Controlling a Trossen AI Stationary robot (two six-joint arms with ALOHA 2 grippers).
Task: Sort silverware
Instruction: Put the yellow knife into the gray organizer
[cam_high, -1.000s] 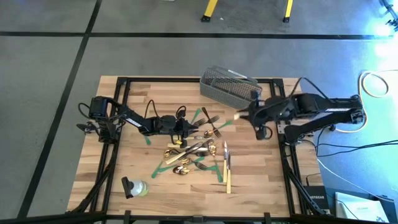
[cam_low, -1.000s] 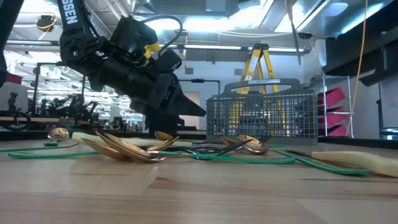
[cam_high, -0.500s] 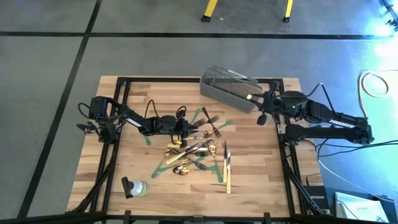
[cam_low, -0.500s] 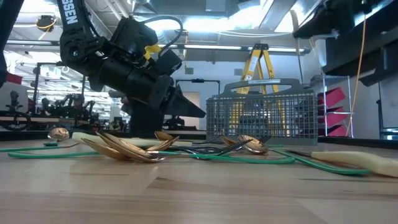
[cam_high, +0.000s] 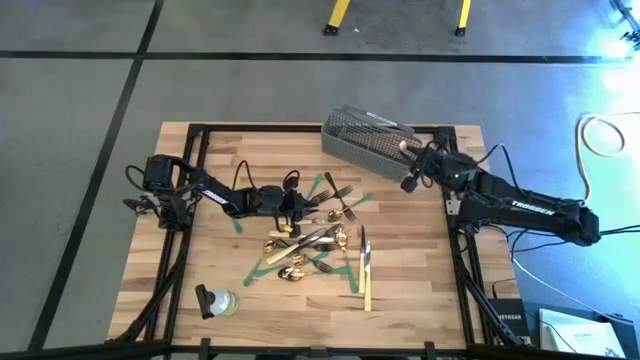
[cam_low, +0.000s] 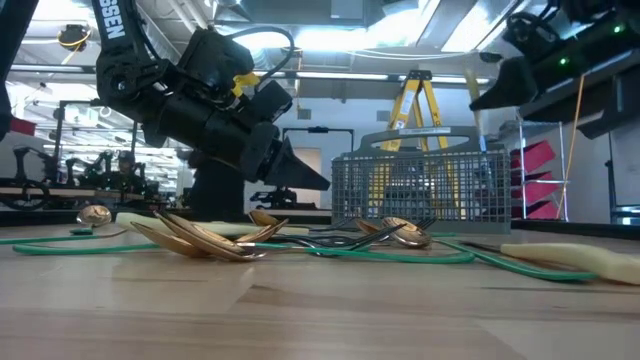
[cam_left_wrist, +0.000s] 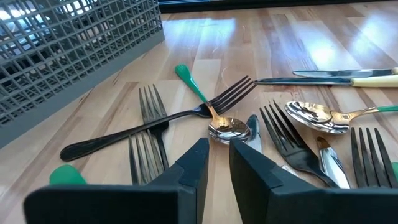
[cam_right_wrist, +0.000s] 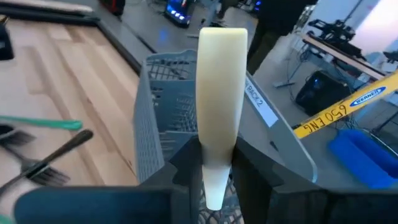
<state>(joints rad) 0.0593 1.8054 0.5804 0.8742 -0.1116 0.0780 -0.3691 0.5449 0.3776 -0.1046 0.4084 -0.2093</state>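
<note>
Little of the sorting appears done. At the counter's (cam_high: 200, 215) left edge the left arm is anchored, and its pincer (cam_high: 297, 206) is held low at the left of the pile, fingers nearly closed with a narrow gap and nothing between them. Just ahead of it a dark fork (cam_left_wrist: 158, 118) is crossed by a gold spoon (cam_left_wrist: 229, 129).

The silverware (cam_high: 318, 240) is spread over the middle of the counter: gold spoons and dark forks tangled together, some with green handles, with a cream-handled knife (cam_high: 366, 287) lying toward the front edge. Most pieces are judged still unsorted. A small bottle (cam_high: 217, 301) sits near the front left corner.

Bare wood is left on both sides of the pile and along the front edge, so room for approach is ample there.

At the back edge, right of centre, the mesh basket (cam_high: 366, 142) stands. The right pincer (cam_high: 408, 150) is held above the basket's right end, closed on a knife, cream handle (cam_right_wrist: 221, 93) pointing upward. The drop is judged tight, given the narrow compartments.
</note>
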